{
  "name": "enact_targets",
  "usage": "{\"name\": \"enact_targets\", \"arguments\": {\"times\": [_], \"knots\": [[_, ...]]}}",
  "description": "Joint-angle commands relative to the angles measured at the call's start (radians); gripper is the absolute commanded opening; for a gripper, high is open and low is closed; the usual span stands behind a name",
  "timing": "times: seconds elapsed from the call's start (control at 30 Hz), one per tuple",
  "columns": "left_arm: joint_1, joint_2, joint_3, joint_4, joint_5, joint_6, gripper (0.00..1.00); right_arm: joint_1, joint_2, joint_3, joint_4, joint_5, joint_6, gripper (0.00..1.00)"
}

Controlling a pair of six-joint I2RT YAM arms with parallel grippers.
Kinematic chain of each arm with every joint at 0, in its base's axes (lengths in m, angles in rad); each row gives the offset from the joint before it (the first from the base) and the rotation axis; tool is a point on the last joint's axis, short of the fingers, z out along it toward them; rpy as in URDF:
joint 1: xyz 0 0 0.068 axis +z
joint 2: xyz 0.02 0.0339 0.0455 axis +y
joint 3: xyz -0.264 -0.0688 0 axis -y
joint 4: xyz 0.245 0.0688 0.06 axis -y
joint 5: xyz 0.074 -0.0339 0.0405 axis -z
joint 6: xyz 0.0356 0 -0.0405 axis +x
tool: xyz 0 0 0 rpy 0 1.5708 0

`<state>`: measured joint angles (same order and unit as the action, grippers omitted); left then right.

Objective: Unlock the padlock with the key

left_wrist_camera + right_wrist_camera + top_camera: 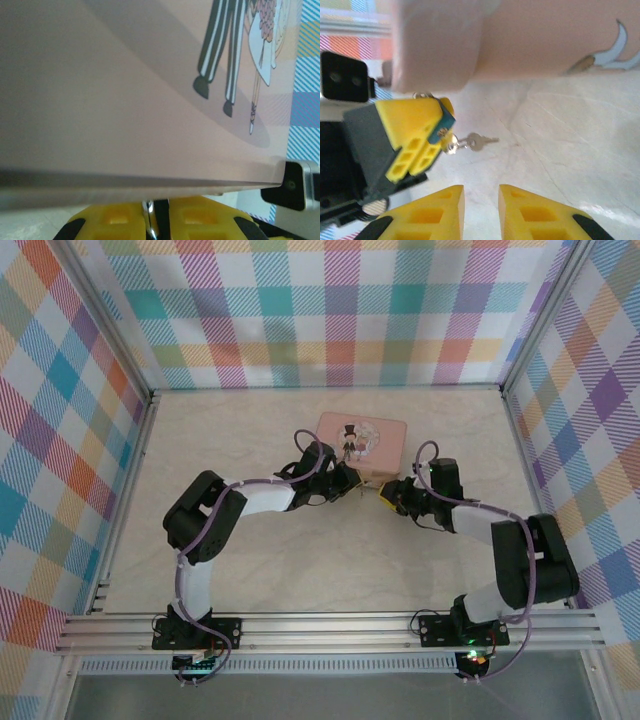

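The pink tin [375,435] is sitting toward the far edge of the tabletop [330,570], about midway along it. Just off the tin's near edge, the left pincer [352,483] is clamping the blue padlock [448,120], while the right pincer [481,207] is hovering slightly parted and empty. The key [479,142] is sticking out beside the padlock, pointing away from the left pincer.

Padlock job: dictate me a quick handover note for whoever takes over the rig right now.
Left end effector: shut on the padlock, beside the pink tin's near edge.
Right end effector: open, empty, pointed at the key.
The key hangs by a small ring at the padlock; whether it sits in the keyhole is unclear.
Done: padlock gripped.
Left: grasp the key, turn it, open the padlock.
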<state>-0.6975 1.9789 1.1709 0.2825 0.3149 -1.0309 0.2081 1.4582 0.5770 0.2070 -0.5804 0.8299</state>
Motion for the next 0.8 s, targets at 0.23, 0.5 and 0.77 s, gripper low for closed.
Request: {"name": "enact_targets", "arguments": {"times": [0.23,0.5,0.77], "knots": [[-0.024,-0.06,0.088,-0.076,0.012,-0.008,0.02,0.123,-0.119,0.145,-0.329,0.222,-0.445,0.34],[-0.027,-0.06,0.099,-0.086,0.021,-0.011,0.02,0.178,-0.067,0.201,-0.294,0.328,-0.506,0.45],[-0.026,-0.056,0.104,-0.089,0.041,-0.011,0.02,0.215,0.009,0.248,-0.276,0.342,-0.575,0.43]]}}
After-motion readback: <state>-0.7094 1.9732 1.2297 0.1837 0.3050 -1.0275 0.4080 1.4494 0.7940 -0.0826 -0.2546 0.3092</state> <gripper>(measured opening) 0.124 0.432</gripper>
